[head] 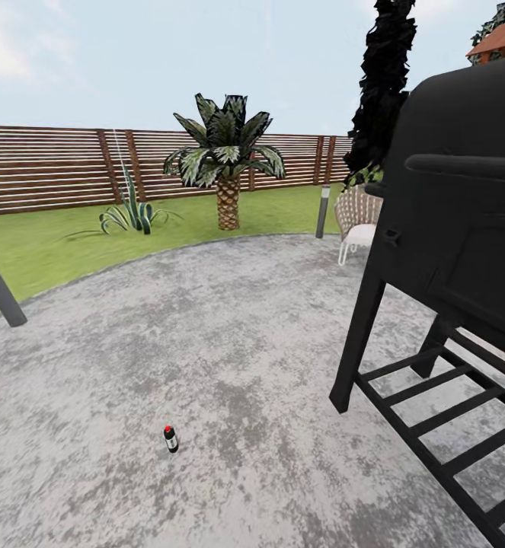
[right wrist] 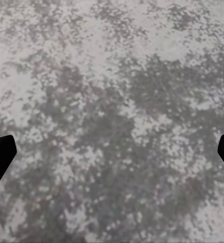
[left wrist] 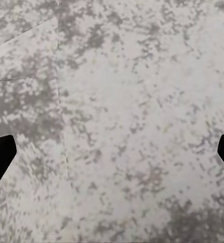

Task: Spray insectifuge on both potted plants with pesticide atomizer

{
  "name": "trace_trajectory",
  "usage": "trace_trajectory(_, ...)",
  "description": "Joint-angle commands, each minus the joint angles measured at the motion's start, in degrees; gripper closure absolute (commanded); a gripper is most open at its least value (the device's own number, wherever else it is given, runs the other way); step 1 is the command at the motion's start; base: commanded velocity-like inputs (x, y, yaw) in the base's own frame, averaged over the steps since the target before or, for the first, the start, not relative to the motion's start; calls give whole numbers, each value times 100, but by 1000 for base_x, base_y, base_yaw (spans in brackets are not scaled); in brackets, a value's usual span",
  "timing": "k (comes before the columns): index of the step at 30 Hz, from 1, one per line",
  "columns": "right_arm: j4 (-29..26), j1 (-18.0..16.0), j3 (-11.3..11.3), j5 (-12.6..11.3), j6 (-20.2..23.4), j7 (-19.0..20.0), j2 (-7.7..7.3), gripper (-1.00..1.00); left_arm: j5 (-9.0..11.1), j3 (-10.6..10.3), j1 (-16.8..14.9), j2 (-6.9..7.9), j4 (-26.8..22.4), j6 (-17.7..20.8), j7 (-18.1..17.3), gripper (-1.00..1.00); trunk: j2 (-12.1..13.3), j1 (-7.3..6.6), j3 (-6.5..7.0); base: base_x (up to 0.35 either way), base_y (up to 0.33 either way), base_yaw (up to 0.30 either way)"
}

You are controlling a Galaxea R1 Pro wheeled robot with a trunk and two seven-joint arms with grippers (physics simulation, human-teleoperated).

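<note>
Grey mottled patio (head: 206, 342) spreads wide; a black grill (head: 450, 251) stands beside it. Both grippers, left (left wrist: 112, 152) and right (right wrist: 112, 152), point down at paving, fingers spread wide, empty. The pesticide atomizer (head: 170, 439) stands upright on paving, apart from them.

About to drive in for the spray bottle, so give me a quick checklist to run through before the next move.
1. Spray bottle in sight, upright on the paving: ok.
2. Paving between robot and bottle free of obstacles: ok.
3. Black grill stands apart from the bottle: ok.
4. Left claw open, nothing held: ok.
5. Right claw open, nothing held: ok.
6. Both plants located: ok; one low spiky plant on the lawn, the second a small palm just right of it.
</note>
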Motion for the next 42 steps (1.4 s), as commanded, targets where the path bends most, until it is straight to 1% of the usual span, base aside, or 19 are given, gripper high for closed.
trace_trajectory(1,3,-2,-1,2,-17,-2,-1,-100,1,-2,-3,1,4,-19,-2,-100,-2,1,-5,231,99,-2)
trace_trajectory(8,3,-3,1,2,-17,-3,-1,-100,1,-2,-3,1,6,-19,-2,-100,-2,1,-5,159,111,0)
trace_trajectory(23,3,-2,1,2,-17,-1,-1,-100,1,-2,-3,1,5,-19,-2,-100,-2,1,-5,234,173,0)
trace_trajectory(30,3,-2,1,2,-17,-3,-1,-100,1,-2,-3,1,5,-19,-2,-100,-2,1,-5,96,16,-1)
trace_trajectory(38,3,-3,1,2,-17,-2,-1,-100,1,-2,-3,1,5,-19,-2,-100,-2,1,-5,0,60,-242)
trace_trajectory(42,3,-3,1,2,-17,0,-1,-100,1,-2,-3,1,6,-19,-2,-100,-2,1,-5,0,84,-119)
